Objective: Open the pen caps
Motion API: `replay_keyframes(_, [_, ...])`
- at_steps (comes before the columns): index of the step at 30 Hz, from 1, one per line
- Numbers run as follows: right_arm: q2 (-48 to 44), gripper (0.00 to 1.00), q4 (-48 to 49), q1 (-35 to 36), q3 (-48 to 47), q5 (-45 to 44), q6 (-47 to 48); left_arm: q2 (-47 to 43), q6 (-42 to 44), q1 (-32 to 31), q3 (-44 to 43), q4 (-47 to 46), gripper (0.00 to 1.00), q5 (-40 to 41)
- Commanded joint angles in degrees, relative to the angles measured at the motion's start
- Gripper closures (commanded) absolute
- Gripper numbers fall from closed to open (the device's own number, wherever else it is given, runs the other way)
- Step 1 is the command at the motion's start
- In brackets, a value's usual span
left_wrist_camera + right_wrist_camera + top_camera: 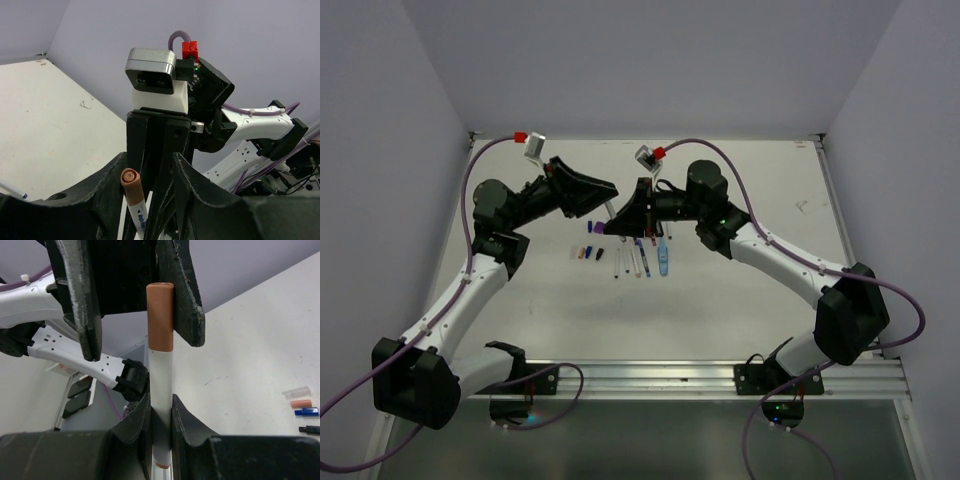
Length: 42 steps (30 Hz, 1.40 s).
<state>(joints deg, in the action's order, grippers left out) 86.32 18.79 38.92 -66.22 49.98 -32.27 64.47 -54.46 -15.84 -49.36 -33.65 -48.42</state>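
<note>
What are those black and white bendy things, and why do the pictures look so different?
They are two robot arms. One picture looks down from above; the other two come from small cameras on each arm's wrist. The right gripper squeezes a white pen with a brownish-orange cap. The left gripper is open around that cap, seemingly ready to pull it off. On the white table lie a row of other pens and some small loose caps.
</note>
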Motion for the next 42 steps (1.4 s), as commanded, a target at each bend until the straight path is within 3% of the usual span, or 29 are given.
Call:
replay_keyframes(1, [0.8,1.00,3.4,-0.2,-1.1,1.4,-2.1,-0.6,-2.0,0.0,0.3,-5.2,0.58,-2.2])
replay_keyframes(19, [1.7,1.00,2.8,-0.2,-2.3,2.0,-1.4,0.5,-1.7,-0.1,0.1,-3.7,0.61,-4.7])
replay_keyframes(28, [2.0,1.00,2.4,-0.2,-2.7,2.2,-1.6,0.1,1.7,-0.1,-0.4,-1.1,0.77,-4.0])
replay_keyframes(33, [2.0,1.00,2.2,-0.2,-2.7,2.5,-1.5,-0.2,3.7,0.0,-0.3,0.2,1.00,-3.3])
replay_keyframes(42, [2.2,1.00,3.2,-0.2,3.7,6.4,-0.4,-4.8,6.4,0.0,0.1,-8.3,1.00,7.6])
